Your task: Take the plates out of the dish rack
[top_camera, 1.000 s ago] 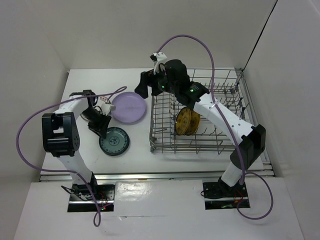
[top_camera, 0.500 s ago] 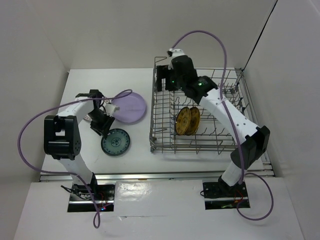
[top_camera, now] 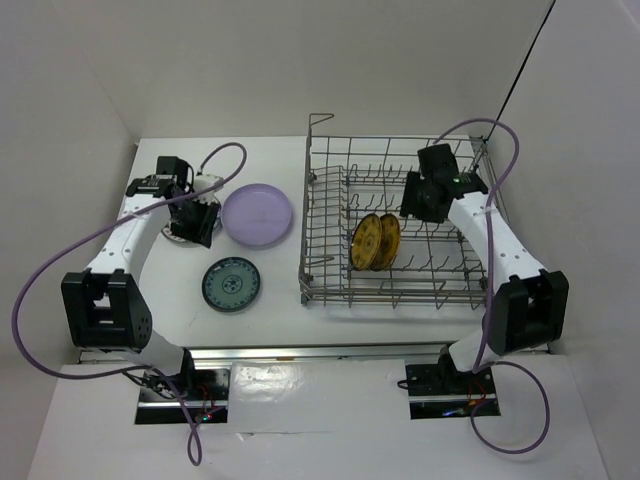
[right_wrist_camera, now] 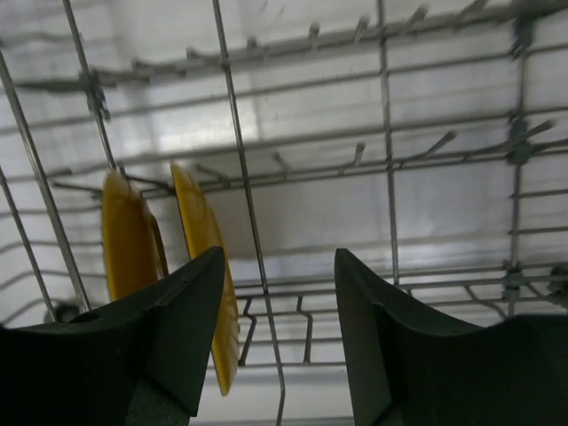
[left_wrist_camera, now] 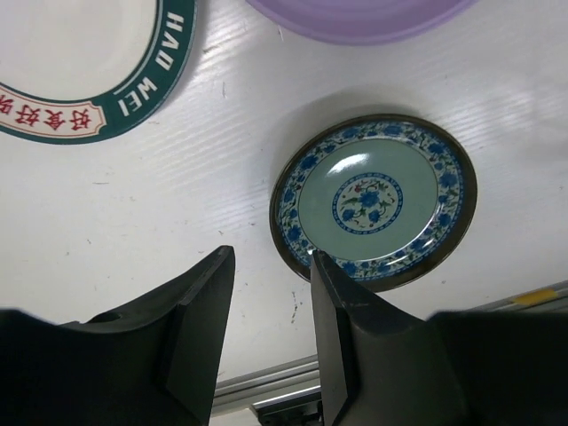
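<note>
The grey wire dish rack (top_camera: 305, 228) stands at the right of the table. Two yellow-gold plates (top_camera: 375, 241) stand on edge between its tines. My right gripper (top_camera: 420, 197) hangs open and empty over the rack's right part; in the right wrist view (right_wrist_camera: 280, 275) the yellow plates (right_wrist_camera: 202, 257) are to its left, apart from it. On the table left of the rack lie a lavender plate (top_camera: 258, 214) and a teal patterned plate (top_camera: 230, 284). My left gripper (top_camera: 192, 215) is open and empty above a white plate with a dark lettered rim (left_wrist_camera: 89, 67), away from the teal plate (left_wrist_camera: 373, 200).
A wire loop sticks up at the rack's far-left corner (top_camera: 318, 120). The enclosure's white walls close in on the left, back and right. The table's front edge rail (top_camera: 300, 350) runs just before the arm bases. Purple cables arc over both arms.
My right gripper has swung from the rack's far-left corner to over its right part. My left gripper has drawn back from the teal plate toward the far left.
</note>
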